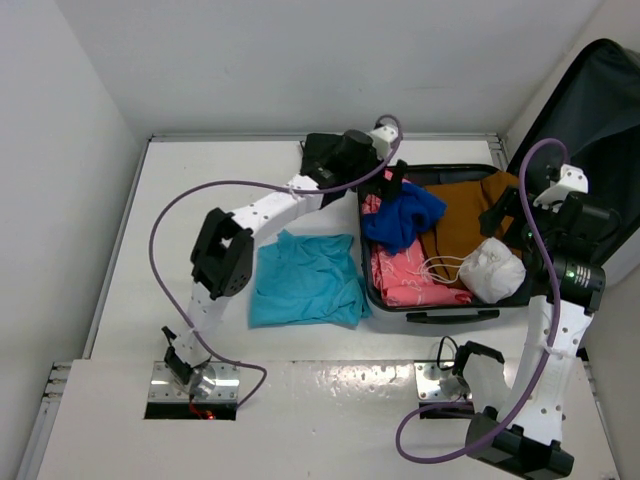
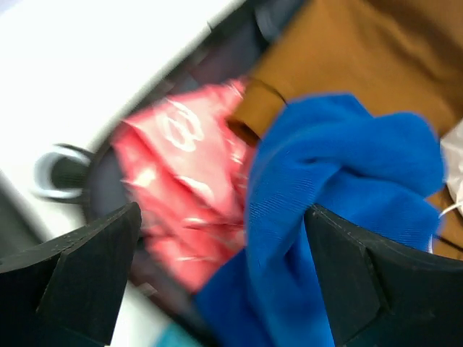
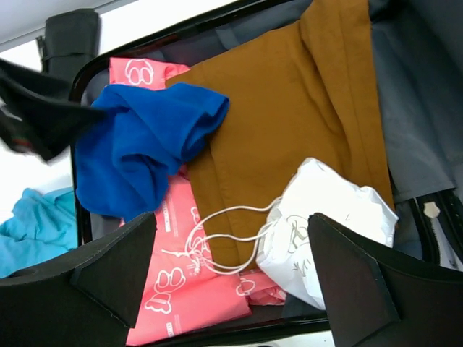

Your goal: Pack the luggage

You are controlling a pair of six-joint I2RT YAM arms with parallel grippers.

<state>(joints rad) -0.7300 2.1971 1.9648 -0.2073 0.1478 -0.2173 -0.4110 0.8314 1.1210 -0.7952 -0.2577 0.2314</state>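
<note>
Open dark-lined hard suitcase holds crumpled blue cloth, white string bag. Left gripper wide apart over blue cloth, empty. Right gripper wide apart, empty.

You get no readable text, brand or number in any view. Between the right gripper's fingers, the pink cloth carries only white outline figures, and the faint dark marks on the white drawstring bag are too small to read.
</note>
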